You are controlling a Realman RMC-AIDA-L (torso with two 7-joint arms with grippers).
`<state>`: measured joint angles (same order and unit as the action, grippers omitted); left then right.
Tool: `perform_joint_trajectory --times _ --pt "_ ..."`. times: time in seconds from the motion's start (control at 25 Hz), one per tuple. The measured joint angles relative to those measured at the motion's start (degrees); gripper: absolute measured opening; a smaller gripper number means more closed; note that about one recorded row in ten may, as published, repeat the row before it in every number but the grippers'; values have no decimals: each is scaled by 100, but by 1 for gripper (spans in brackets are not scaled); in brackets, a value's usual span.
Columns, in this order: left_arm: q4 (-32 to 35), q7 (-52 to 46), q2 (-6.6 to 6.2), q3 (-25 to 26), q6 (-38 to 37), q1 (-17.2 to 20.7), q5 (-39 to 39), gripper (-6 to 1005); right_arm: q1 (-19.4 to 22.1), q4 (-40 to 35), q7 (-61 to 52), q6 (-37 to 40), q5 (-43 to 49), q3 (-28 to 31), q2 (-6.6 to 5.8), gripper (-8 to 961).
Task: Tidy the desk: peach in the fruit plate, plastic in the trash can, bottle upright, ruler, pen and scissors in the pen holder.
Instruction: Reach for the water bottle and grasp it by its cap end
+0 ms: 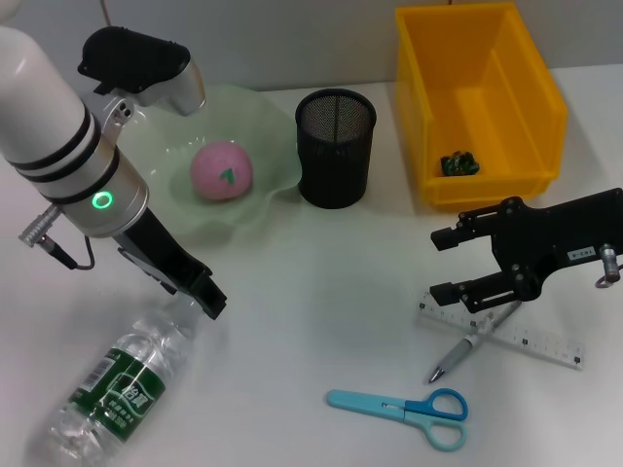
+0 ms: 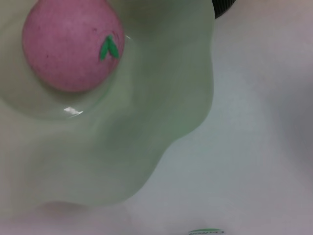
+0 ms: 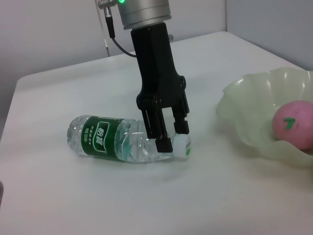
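Observation:
The clear bottle (image 1: 115,384) with a green label lies on its side at the front left. My left gripper (image 1: 209,300) reaches down to its neck, and in the right wrist view the left gripper (image 3: 172,139) is open around the bottle (image 3: 112,144) just behind the white cap (image 3: 182,145). The pink peach (image 1: 221,171) rests in the green fruit plate (image 1: 268,209). My right gripper (image 1: 443,265) hangs open above one end of the ruler (image 1: 516,334), which the pen (image 1: 470,348) crosses. Blue scissors (image 1: 399,409) lie in front. The black mesh pen holder (image 1: 335,146) stands beside the plate.
A yellow bin (image 1: 506,58) at the back right holds a small dark plastic scrap (image 1: 458,163). The left wrist view shows the peach (image 2: 71,44) in the plate (image 2: 146,127) from close up.

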<state>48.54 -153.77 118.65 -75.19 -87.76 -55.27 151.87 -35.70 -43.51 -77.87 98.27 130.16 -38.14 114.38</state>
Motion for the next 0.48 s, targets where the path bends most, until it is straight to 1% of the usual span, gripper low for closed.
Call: perform_joint_trajectory --times 0.48 --pt "30 40 -1 8 5 11 123 668 2 -14 0 0 0 0 14 741"
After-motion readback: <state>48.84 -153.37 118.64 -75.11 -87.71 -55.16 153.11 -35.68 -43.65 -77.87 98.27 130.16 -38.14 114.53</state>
